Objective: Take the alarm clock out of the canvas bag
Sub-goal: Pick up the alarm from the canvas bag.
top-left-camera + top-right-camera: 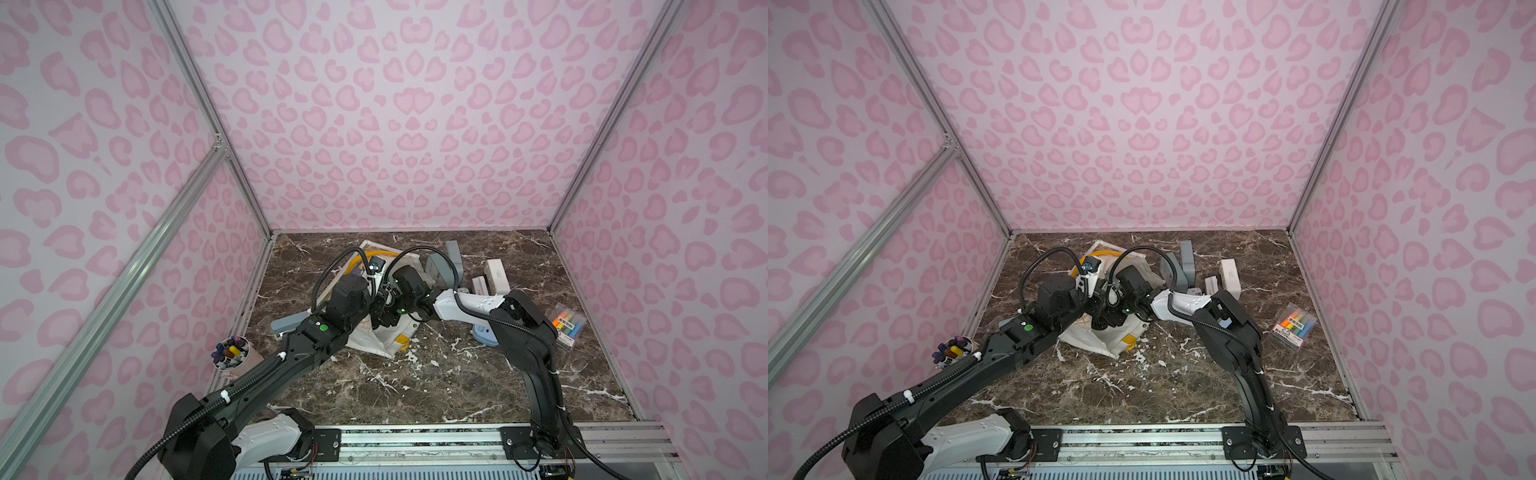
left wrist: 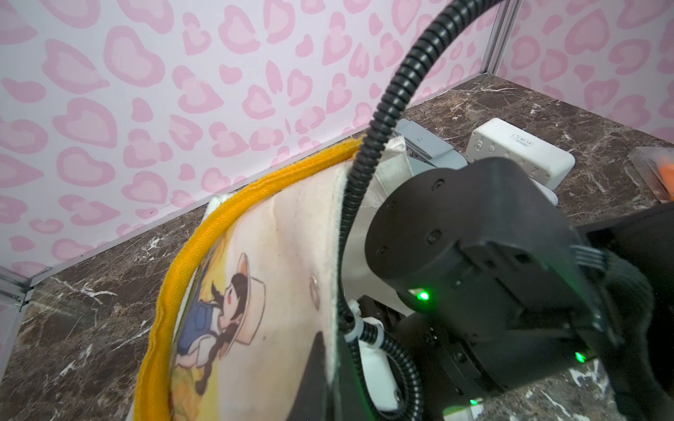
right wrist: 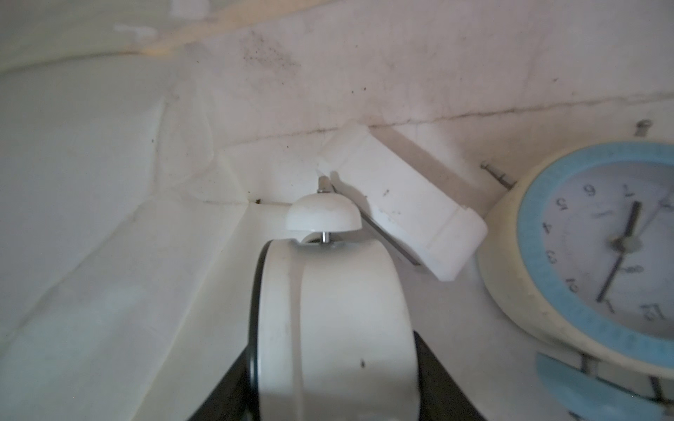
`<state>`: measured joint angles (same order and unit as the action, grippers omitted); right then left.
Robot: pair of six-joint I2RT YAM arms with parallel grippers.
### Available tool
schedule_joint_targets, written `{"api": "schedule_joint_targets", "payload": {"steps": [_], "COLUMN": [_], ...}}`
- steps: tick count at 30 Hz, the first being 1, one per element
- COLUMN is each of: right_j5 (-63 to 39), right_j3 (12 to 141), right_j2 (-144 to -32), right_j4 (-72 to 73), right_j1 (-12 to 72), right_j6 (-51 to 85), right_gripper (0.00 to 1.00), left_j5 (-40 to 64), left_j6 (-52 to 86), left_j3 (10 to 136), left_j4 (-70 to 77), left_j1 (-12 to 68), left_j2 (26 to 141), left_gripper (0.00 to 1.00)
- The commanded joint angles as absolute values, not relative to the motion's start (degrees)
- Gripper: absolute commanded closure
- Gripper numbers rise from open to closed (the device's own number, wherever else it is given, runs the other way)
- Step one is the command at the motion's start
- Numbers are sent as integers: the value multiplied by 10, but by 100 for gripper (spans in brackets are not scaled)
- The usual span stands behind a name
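Right gripper (image 3: pixel 335 368) is deep inside the canvas bag (image 3: pixel 109 145), its fingers half closed on both sides of the white alarm clock (image 3: pixel 335 291), which rests on the bag's lower cloth. Left gripper (image 2: pixel 321 361), shut, pinches the bag's rim up. Best, I think, is to squeeze firmly, then draw straight back, clear of the blue-rimmed clock (image 3: pixel 601 255) just beside.
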<state>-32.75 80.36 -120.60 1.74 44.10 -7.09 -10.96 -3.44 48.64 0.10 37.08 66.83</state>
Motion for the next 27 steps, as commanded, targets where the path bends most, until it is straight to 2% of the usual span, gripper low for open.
{"api": "schedule_joint_targets", "payload": {"steps": [1,27], "right_j5": [-325,-289], "right_j3": [789,696], "right_j2": [-1195,-1117], "right_j4": [41,90], "right_j1": [438,432], "right_j6": [-51,-25], "right_gripper": [52,54], "left_j5": [-106,-145], "left_j6": [-32,-11], "left_j3": [490,481], "left_j4": [25,25], "left_j1": [372,371], "left_j2": [667,661], "left_gripper": [97,97]}}
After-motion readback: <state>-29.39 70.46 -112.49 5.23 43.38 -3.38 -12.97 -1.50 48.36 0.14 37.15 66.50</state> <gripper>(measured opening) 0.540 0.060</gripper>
